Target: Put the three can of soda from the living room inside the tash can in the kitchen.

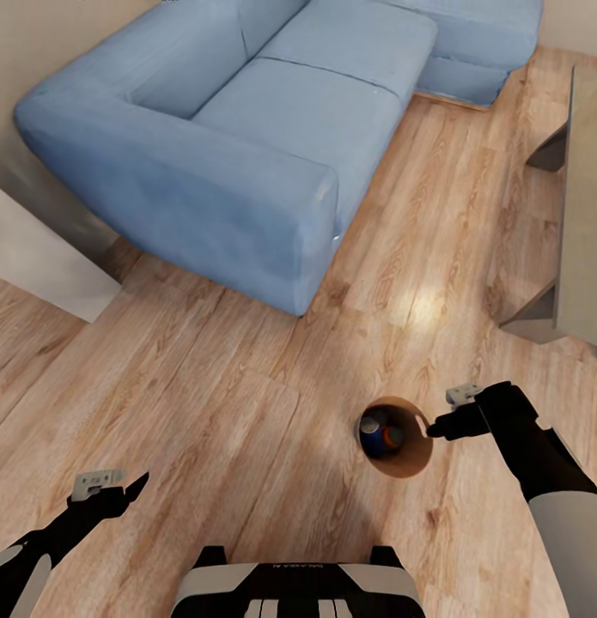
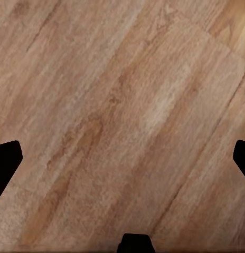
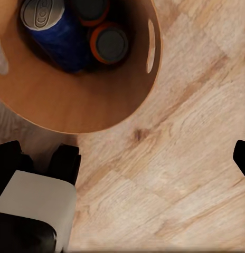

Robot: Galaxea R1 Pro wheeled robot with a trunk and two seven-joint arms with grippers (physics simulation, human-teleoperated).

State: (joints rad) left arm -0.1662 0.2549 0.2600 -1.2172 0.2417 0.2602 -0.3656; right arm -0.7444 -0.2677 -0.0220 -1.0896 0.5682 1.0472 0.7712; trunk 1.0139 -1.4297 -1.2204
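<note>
**Three cans sit in the bin, and the bin sits in the living room**

Three soda cans lie inside the trash can [image 1: 399, 455]: in the right wrist view the dark blue can [image 3: 54, 31] leans against the brown inner wall, with one orange can [image 3: 109, 45] right beside it and a second orange can [image 3: 88, 8] just behind, all touching or nearly so. Nearest the robot's base, the left gripper [image 1: 118, 489] hangs over bare wood floor [image 2: 122, 105], released and holding nothing. The right gripper [image 1: 444, 416] hovers just beside the bin's rim, on the side away from the sofa; its fingers look parted, and nothing is between them. My read: the collecting is done, and the right arm is just drawing back from the bin. Next move calls for drawing the open right gripper back toward the robot and leaving the bin on the floor, keeping it upright so no can tips out. Further off, the light-blue corner sofa [image 1: 246, 146] fills the far left, and the coffee table [image 1: 581, 223] stands at the right edge. The floor between them looks open, though the table's corner could crowd a turn.
</note>
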